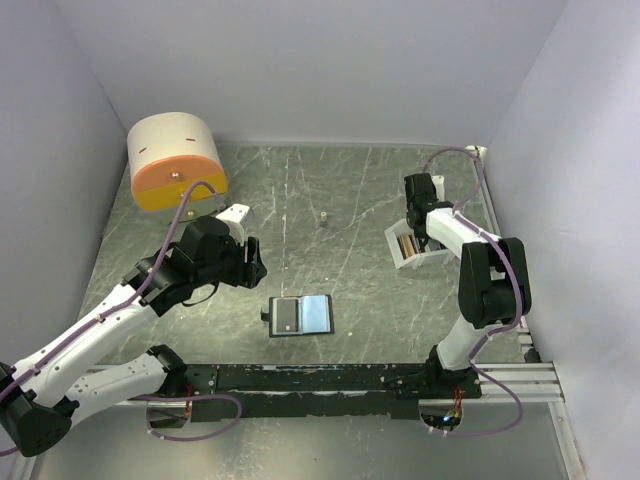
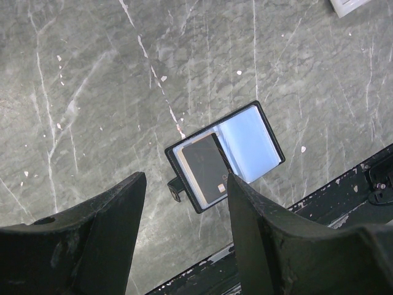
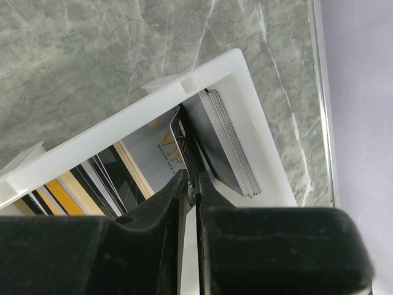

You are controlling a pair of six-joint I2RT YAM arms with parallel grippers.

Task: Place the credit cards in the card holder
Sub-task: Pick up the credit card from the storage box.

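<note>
credit cards (image 3: 227, 144) stand on edge in the white tray (image 3: 153, 107), far right of the counter (image 1: 350, 200). The right tool (image 3: 195, 178) is down in the tray, pinched nearly closed on the top edge of one dark card (image 3: 180, 132); can't tell how firm the bite is. The card holder (image 1: 301, 316) lies open and flat mid-counter, well apart from the tray, with one dark card in a pocket. The left tool (image 2: 184, 184) hangs above it, released and empty.

Risks:
- The bite is thin, so the card may slip or pivot on the lift.
- The neighbouring cards are tight against it and friction could drag a second one out.
- The fingers may catch the tray wall and tip the tray.

Views: only the right wrist shows the pinch and the card packing. Only the left wrist shows the pocket contents clearly. The top view shows the gap between tray and holder.
</note>
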